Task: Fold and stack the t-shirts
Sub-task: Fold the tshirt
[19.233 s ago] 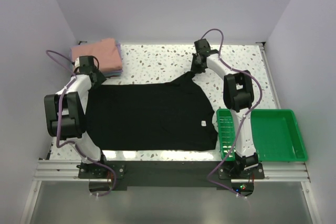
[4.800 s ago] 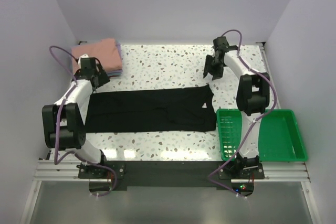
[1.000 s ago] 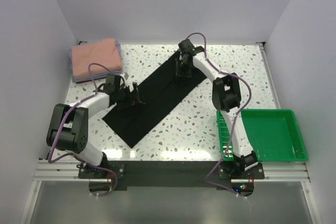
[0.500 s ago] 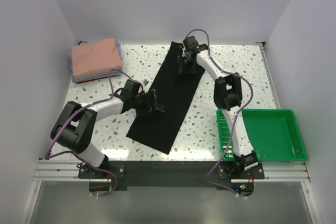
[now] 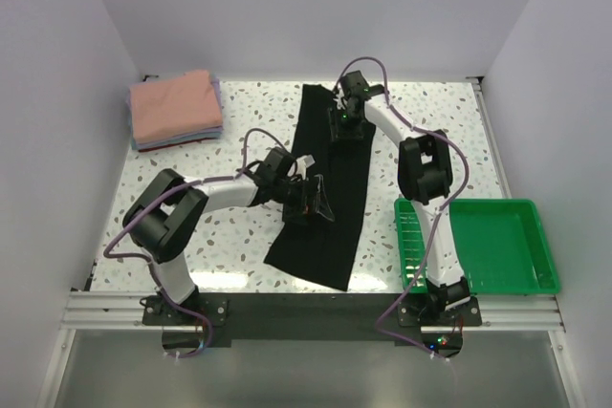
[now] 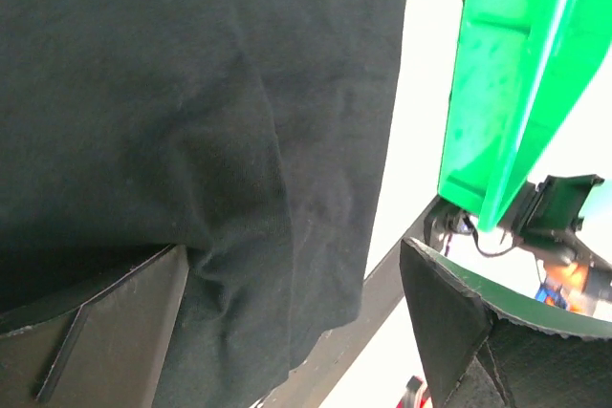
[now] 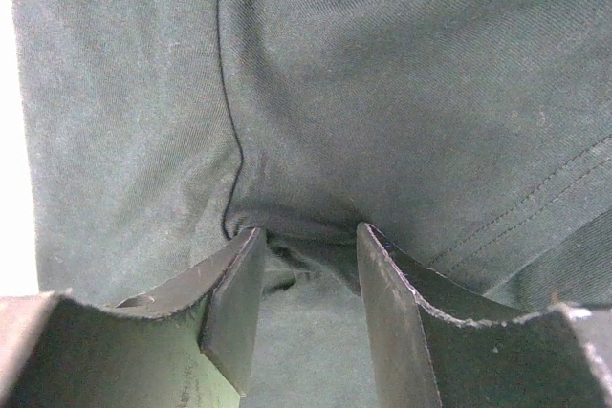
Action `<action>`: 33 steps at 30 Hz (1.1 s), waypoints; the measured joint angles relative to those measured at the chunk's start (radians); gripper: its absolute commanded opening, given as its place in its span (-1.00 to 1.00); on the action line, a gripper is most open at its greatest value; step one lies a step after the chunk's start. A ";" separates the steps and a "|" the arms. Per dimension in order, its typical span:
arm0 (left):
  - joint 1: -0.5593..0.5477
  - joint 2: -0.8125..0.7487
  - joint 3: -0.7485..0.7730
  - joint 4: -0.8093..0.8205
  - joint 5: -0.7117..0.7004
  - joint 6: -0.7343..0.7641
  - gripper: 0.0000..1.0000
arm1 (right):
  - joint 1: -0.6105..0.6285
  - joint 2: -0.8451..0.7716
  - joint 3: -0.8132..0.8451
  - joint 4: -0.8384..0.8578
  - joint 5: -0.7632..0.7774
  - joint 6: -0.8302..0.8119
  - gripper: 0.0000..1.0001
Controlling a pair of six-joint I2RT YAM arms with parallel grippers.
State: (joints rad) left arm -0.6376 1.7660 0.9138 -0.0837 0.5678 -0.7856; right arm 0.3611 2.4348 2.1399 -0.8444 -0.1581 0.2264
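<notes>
Handling the black t-shirt (image 5: 320, 246), a limp, light strip lying twelve to six o'clock, pinch both layers at an end. Your left gripper (image 6: 287, 293) gapes over mid-strip. Your right gripper (image 7: 306, 241), at twelve, straddles a pucker, and it is opening.

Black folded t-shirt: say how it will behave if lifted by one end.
The black folded t-shirt will probably sag and drape rather than hold shape: it lies flat as a long strip and puckers into soft creases at the right tool. It looks thin, so likely light. Its loose layers may slide apart or unfold, since nothing visibly pins the fold.
</notes>
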 measured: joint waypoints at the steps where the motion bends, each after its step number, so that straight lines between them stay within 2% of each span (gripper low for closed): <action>1: -0.005 0.008 0.007 0.001 0.011 0.005 0.95 | 0.000 -0.006 -0.009 0.000 -0.002 0.001 -0.04; 5: -0.028 0.004 0.017 -0.024 0.003 0.033 0.95 | -0.001 -0.037 -0.049 -0.001 -0.016 0.011 -0.02; 9: -0.042 -0.059 0.013 -0.124 -0.087 0.057 0.95 | 0.007 -0.101 -0.099 -0.006 -0.019 0.024 -0.01; 13: -0.043 -0.206 0.004 -0.232 -0.199 0.072 0.99 | 0.024 -0.215 -0.174 -0.005 -0.022 0.051 0.01; 17: -0.043 -0.375 0.004 -0.291 -0.295 0.087 1.00 | 0.064 -0.403 -0.318 0.010 -0.019 0.096 0.01; 22: -0.043 -0.504 -0.061 -0.326 -0.388 0.101 0.97 | 0.171 -0.699 -0.643 0.079 -0.009 0.179 -0.03; 26: -0.041 -0.522 -0.145 -0.396 -0.443 0.110 0.91 | 0.299 -0.887 -0.914 0.120 -0.008 0.273 -0.09; 30: -0.039 -0.536 -0.213 -0.430 -0.475 0.116 0.84 | 0.419 -1.004 -1.156 0.152 0.026 0.396 -0.13; 33: -0.038 -0.584 -0.272 -0.433 -0.481 0.111 0.81 | 0.496 -1.053 -1.276 0.165 0.051 0.495 -0.16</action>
State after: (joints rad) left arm -0.6754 1.1820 0.6418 -0.5167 0.0868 -0.6746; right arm 0.8570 1.3819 0.8639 -0.6792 -0.1066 0.7212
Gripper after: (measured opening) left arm 0.918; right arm 0.435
